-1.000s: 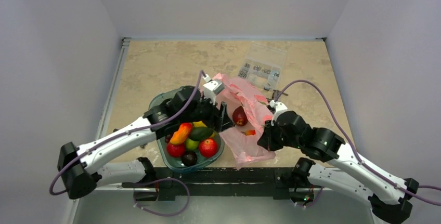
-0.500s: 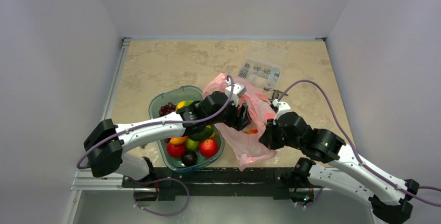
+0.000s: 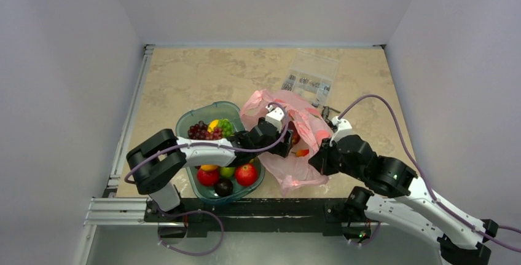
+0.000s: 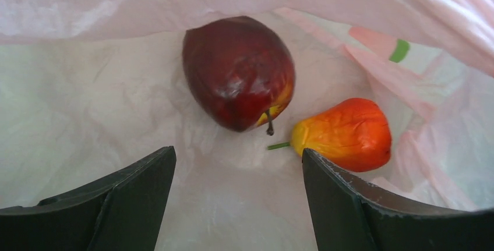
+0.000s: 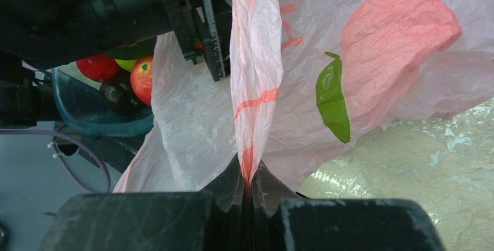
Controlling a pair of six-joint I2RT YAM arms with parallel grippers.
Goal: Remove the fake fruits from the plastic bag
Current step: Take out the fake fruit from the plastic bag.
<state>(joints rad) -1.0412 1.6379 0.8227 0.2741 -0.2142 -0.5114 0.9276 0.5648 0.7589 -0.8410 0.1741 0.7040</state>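
The pink plastic bag [image 3: 293,177] lies to the right of the tray, its mouth held up. My left gripper [image 3: 286,144] is open and reaches inside the bag. In the left wrist view my left gripper [image 4: 239,166] is empty, and just beyond its fingertips [image 4: 140,187] lie a dark red round fruit [image 4: 239,79] and a small orange-red fruit [image 4: 345,134] with a green stem, on the bag's floor [image 4: 87,105]. My right gripper [image 5: 249,180] is shut on a fold of the bag's edge [image 5: 253,82] and holds it raised; it also shows in the top view [image 3: 322,154].
A teal tray [image 3: 182,122] left of the bag holds purple grapes [image 3: 199,131], green grapes, red apples [image 3: 246,174], a dark plum and other fruits. A clear packet of metal parts [image 3: 310,77] lies at the back right. The tray's corner [image 5: 96,123] shows in the right wrist view.
My left arm has lowered its open gripper into the bag. My right gripper has kept its hold on the bag's edge.
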